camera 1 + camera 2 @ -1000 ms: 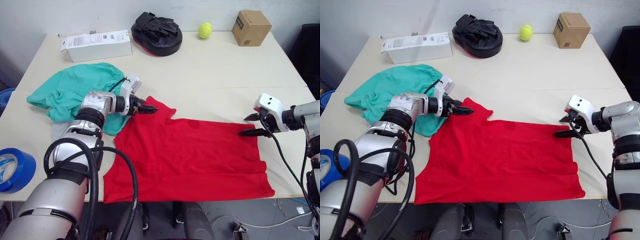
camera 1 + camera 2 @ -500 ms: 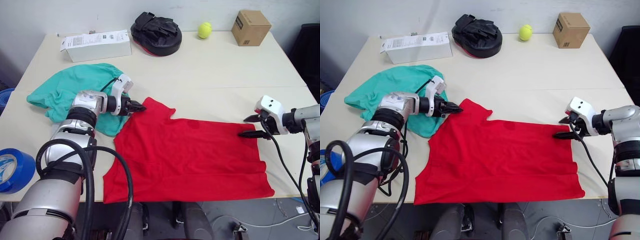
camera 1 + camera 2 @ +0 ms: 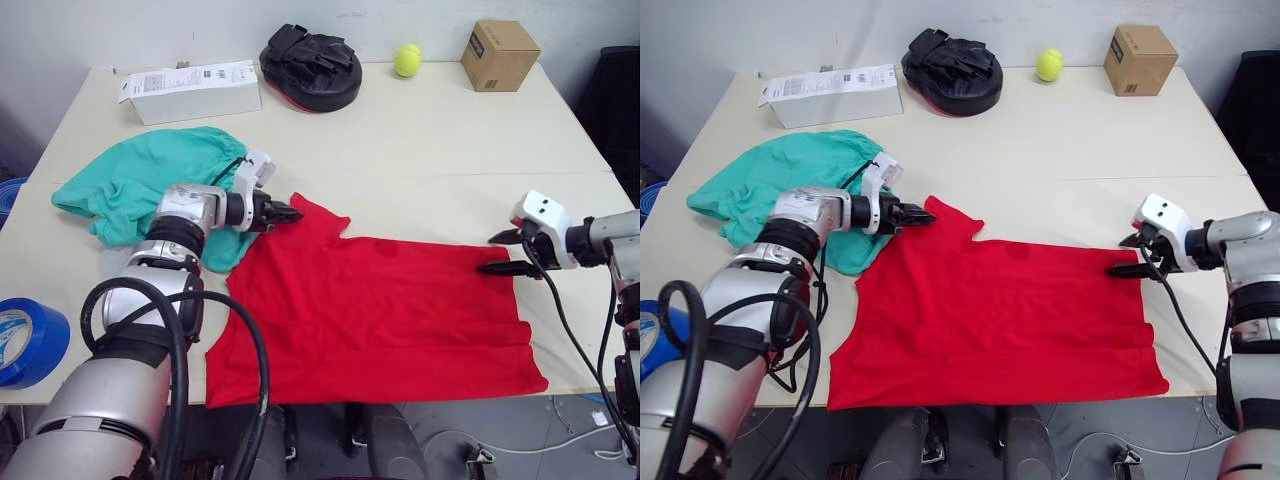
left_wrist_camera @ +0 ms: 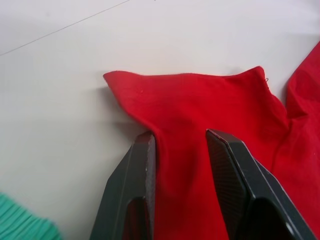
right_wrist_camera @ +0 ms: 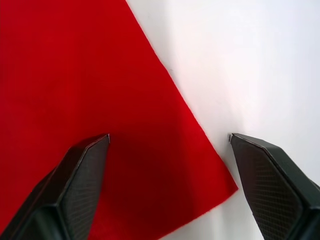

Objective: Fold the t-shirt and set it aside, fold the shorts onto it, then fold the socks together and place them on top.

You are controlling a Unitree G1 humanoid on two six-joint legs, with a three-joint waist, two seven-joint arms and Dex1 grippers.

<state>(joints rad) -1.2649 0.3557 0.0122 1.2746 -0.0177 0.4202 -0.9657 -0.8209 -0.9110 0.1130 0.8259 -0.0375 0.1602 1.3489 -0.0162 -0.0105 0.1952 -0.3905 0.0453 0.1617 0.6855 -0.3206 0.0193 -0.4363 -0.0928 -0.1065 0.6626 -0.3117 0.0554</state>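
Your left gripper sits at the sleeve of the t-shirt, its two fingers narrowly parted with a fold of red cloth running up between them; the sleeve's tip lies just ahead of the fingertips, flat on the table. You cannot tell from the frames whether the fingers press the cloth or only straddle it. Behind and beside this gripper lie the shorts, bunched in a heap, their edge touching the shirt's near sleeve. Your right gripper is spread wide at the opposite end of the shirt, one finger over the red cloth and the other over bare table, so the shirt's corner lies between them, with the side edge running away ahead of the fingertips. The shirt stretches flat between your two grippers and its lower edge reaches the table's front edge. Well beyond both grippers, along the far side of the table, you have a white box, a black pad, a yellow ball and a cardboard box. A blue tape roll lies on the table's left front corner beside your left arm.
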